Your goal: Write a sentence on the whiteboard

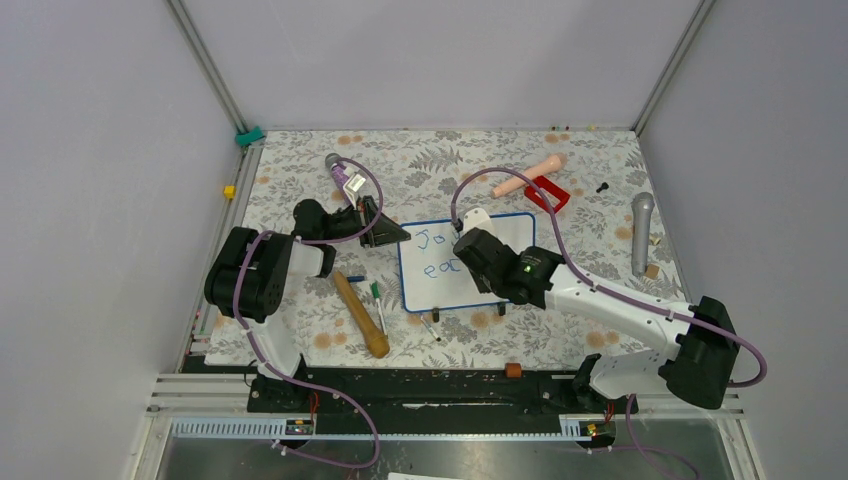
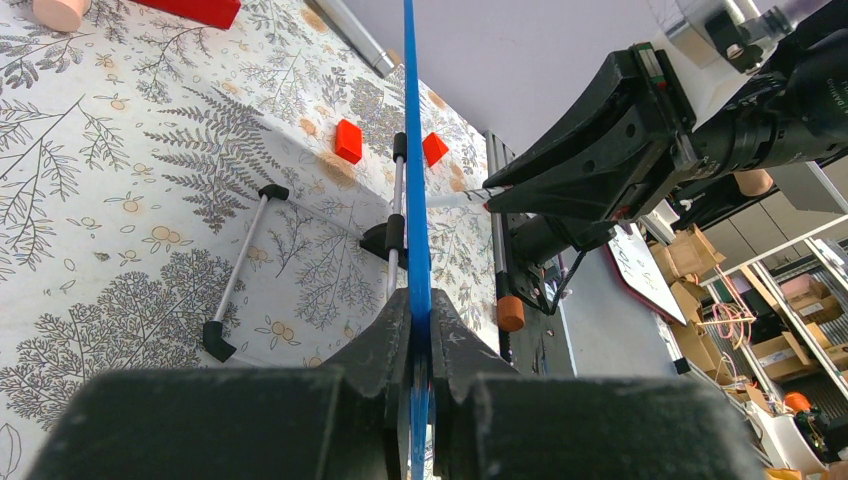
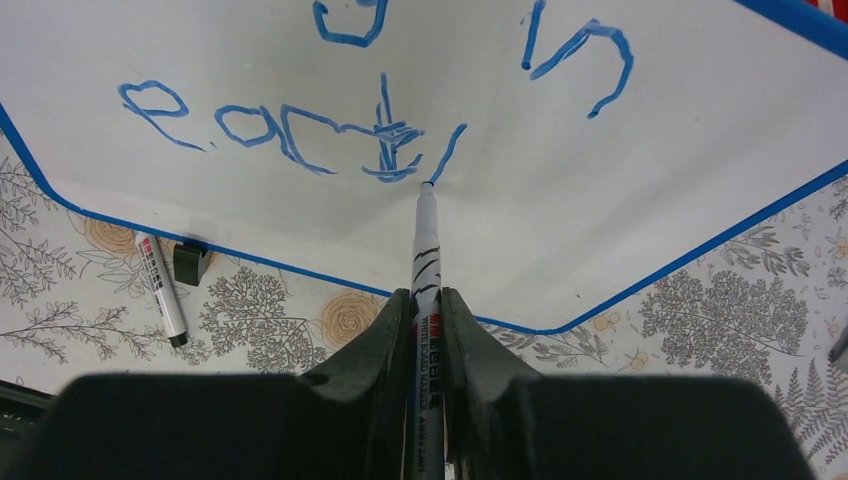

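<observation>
Top view: the whiteboard [image 1: 440, 285] sits mid-table [image 1: 300, 200], with the left gripper [image 1: 398, 234] at its left edge. Left wrist: the jaws are pinched on the blue frame [image 2: 412, 150]; hold that clamp firm. Right wrist: the right gripper [image 3: 427, 300] is clamped on a marker [image 3: 427, 235], its tip touching the board beside the sentence [image 3: 300, 130]; press lightly and stroke evenly.

The whiteboard [image 1: 440, 290] is faced in glossy, smooth white and framed in blue plastic. The counter [image 1: 590, 215] is covered in matt, leaf-printed cloth. The wooden stick [image 1: 361, 315] is finished smooth; the left gripper [image 2: 418, 305] is moulded in matt black plastic.
</observation>
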`<action>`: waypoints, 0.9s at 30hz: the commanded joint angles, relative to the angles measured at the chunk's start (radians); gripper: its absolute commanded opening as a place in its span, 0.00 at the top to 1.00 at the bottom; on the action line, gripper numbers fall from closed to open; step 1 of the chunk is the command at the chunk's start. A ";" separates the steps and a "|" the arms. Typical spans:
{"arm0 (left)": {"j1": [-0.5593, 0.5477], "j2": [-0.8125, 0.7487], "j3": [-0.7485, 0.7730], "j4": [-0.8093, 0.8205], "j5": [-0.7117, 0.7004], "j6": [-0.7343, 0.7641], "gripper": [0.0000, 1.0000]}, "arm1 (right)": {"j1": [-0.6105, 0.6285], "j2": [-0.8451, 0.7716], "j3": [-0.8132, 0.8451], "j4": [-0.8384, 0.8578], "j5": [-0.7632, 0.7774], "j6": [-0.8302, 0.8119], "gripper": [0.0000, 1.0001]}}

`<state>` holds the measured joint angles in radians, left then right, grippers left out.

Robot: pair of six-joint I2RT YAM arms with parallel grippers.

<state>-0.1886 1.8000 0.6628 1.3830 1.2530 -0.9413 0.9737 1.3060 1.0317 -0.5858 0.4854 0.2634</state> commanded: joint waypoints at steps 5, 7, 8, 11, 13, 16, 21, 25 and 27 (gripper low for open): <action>-0.001 -0.018 0.011 0.082 -0.004 -0.011 1.00 | -0.009 -0.027 -0.008 0.005 -0.016 0.016 1.00; -0.001 -0.018 0.011 0.083 -0.004 -0.011 1.00 | -0.009 -0.026 0.000 0.006 -0.005 0.012 1.00; -0.001 -0.017 0.011 0.083 -0.004 -0.010 1.00 | -0.009 -0.025 0.006 0.004 0.001 0.009 1.00; 0.000 -0.017 0.013 0.083 -0.004 -0.010 1.00 | -0.009 -0.020 0.023 0.003 0.013 -0.002 1.00; 0.000 -0.017 0.013 0.083 -0.004 -0.011 1.00 | -0.009 -0.014 0.040 -0.002 0.024 -0.007 1.00; -0.001 -0.016 0.012 0.083 -0.004 -0.010 1.00 | -0.009 -0.004 0.055 -0.008 0.040 -0.017 1.00; -0.002 -0.015 0.013 0.083 -0.004 -0.011 1.00 | -0.016 0.005 0.073 -0.007 0.047 -0.025 1.00; 0.000 -0.015 0.014 0.083 -0.003 -0.011 1.00 | -0.021 0.011 0.083 -0.007 0.049 -0.032 1.00; 0.000 -0.014 0.013 0.083 -0.004 -0.010 1.00 | -0.025 0.010 0.082 -0.006 0.053 -0.034 1.00</action>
<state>-0.1886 1.8000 0.6628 1.3830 1.2533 -0.9417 0.9623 1.3106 1.0740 -0.5930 0.4965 0.2462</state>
